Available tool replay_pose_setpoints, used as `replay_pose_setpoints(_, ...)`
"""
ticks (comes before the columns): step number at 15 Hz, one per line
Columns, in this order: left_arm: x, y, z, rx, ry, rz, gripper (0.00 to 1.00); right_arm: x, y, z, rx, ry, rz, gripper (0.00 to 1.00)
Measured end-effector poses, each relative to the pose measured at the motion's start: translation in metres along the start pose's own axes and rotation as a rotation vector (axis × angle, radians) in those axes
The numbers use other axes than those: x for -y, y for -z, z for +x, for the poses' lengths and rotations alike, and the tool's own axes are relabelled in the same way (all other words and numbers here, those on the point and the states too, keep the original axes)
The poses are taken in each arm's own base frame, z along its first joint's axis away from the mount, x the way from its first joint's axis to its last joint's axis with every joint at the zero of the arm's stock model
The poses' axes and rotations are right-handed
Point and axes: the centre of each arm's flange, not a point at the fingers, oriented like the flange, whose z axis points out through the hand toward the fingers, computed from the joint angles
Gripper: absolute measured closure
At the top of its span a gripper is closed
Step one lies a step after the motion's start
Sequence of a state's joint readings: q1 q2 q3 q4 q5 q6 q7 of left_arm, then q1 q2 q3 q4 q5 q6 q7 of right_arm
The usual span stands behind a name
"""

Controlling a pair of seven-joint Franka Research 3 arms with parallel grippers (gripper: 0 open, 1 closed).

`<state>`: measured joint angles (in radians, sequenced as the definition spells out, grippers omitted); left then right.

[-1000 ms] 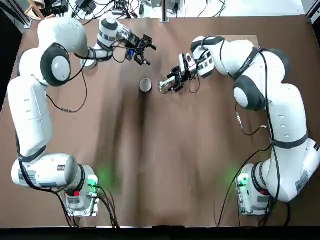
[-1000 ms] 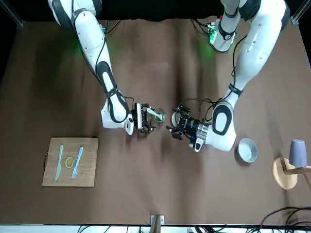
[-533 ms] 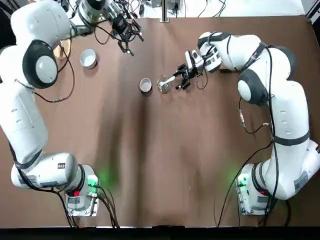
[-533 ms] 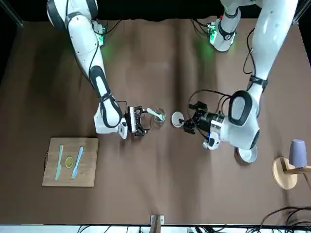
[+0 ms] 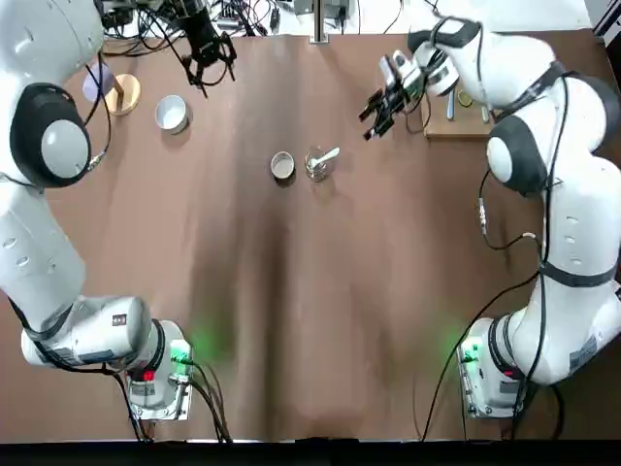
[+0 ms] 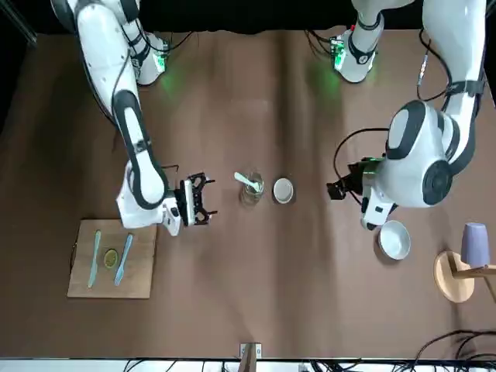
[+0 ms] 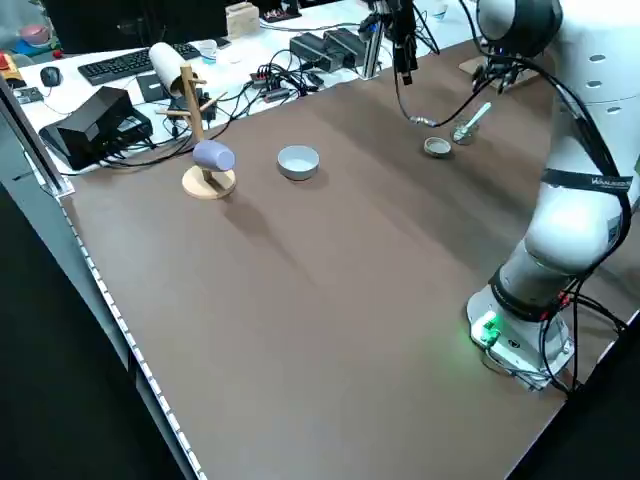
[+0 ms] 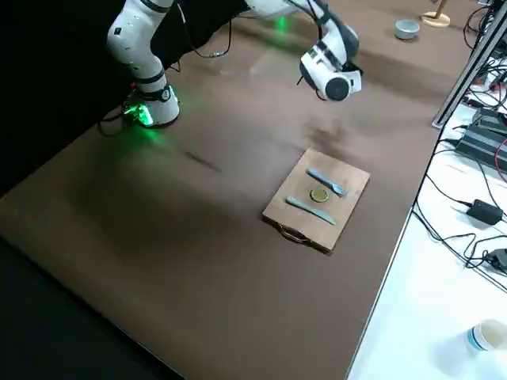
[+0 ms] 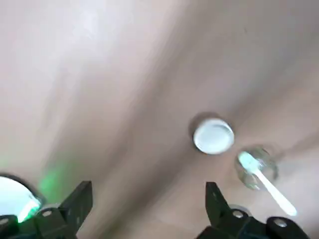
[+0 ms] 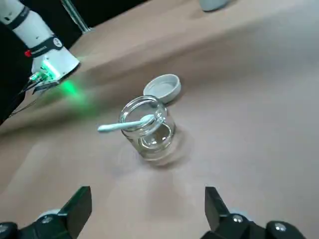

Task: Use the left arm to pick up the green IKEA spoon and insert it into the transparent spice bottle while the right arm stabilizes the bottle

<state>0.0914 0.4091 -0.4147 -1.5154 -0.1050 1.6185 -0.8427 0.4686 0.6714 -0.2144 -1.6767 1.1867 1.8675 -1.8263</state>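
Brown covering spread under the transparent spice bottle, the green IKEA spoon slanting out of its mouth; glass blurred the bowl end's depth. Beside it sat a round cap. Both grippers hung apart from it, fingers spread: the right gripper near, the left gripper farther off. Overhead, the right arm partly hid the board.
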Motion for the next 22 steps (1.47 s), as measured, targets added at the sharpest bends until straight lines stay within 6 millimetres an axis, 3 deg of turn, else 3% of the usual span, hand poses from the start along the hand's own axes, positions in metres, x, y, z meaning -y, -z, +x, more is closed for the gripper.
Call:
replay_pose_setpoints(3,0.017,0.016,-0.002,-0.113,-0.045,0.117,0.0,0.008,0.058,0.022,0.049,-0.072,-0.05,0.0)
replay_pose_setpoints(6,0.027,0.039,-0.005,-0.211,-0.124,0.182,0.0,0.006,0.122,0.024,0.067,-0.19,-0.108,0.0)
replay_pose_setpoints(12,0.051,0.102,-0.022,-0.335,-0.361,0.223,0.0,0.0,0.236,0.022,0.095,-0.374,-0.297,0.0)
replay_pose_setpoints(13,0.057,0.113,-0.025,-0.349,-0.389,0.222,0.0,0.002,0.251,0.021,0.113,-0.402,-0.318,0.0)
replay_pose_setpoints(14,0.066,0.129,-0.034,-0.356,-0.47,0.24,0.0,0.01,0.283,0.027,0.164,-0.457,-0.347,0.0)
replay_pose_setpoints(16,0.071,0.135,-0.043,-0.338,-0.554,0.269,0.0,0.024,0.321,0.04,0.212,-0.54,-0.381,0.0)
replay_pose_setpoints(19,0.075,0.136,-0.049,-0.313,-0.586,0.291,0.0,0.047,0.359,0.066,0.254,-0.699,-0.431,0.0)
replay_pose_setpoints(22,0.075,0.143,-0.06,-0.302,-0.63,0.3,0.0,0.063,0.373,0.084,0.27,-0.868,-0.451,0.0)
